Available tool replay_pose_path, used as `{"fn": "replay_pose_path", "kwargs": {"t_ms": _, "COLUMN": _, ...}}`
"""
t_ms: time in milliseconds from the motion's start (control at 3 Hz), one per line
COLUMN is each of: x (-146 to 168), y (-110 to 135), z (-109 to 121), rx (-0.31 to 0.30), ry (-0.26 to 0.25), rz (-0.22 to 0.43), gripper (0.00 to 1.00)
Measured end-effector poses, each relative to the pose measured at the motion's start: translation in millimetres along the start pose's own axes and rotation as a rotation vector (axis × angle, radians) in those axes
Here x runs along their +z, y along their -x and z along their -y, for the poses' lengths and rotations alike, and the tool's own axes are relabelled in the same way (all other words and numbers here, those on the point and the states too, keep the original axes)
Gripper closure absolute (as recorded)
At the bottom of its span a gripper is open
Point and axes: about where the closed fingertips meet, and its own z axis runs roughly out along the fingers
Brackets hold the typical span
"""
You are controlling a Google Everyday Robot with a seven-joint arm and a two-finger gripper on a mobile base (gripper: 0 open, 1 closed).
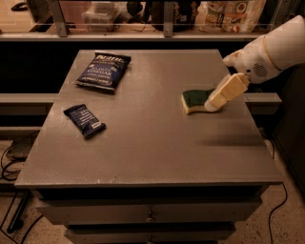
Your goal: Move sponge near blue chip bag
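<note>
The sponge (195, 100), dark green on top with a pale yellow body, lies flat on the right half of the grey table (152, 143). The blue chip bag (104, 71), dark blue with white lettering, lies at the table's far left. My gripper (213, 104) reaches in from the right on a white arm, its cream fingers pointing down-left over the sponge's right end and hiding that end. The sponge and the bag are far apart.
A smaller narrow dark blue snack packet (84, 120) lies on the table's left side. Behind the table runs a rail with a shelf of jars and packages (228, 12). Cables (9, 162) lie on the floor at left.
</note>
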Motion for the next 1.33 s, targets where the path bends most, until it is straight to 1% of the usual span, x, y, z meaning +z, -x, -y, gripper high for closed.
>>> {"fn": "replay_pose_path", "kwargs": {"t_ms": 333, "x": 26, "y": -16, "z": 22, "rx": 0.042, "ry": -0.013, "rz": -0.033, "gripper": 0.00}}
{"fn": "replay_pose_path", "kwargs": {"t_ms": 667, "x": 48, "y": -39, "z": 36, "rx": 0.110, "ry": -0.011, "rz": -0.051, "gripper": 0.00}}
{"fn": "replay_pose_path", "kwargs": {"t_ms": 1000, "x": 67, "y": -51, "z": 38, "rx": 0.138, "ry": 0.022, "rz": -0.063, "gripper": 0.10}}
{"fn": "replay_pose_path", "kwargs": {"t_ms": 1333, "x": 72, "y": -49, "z": 36, "rx": 0.128, "ry": 0.042, "rz": -0.056, "gripper": 0.32}}
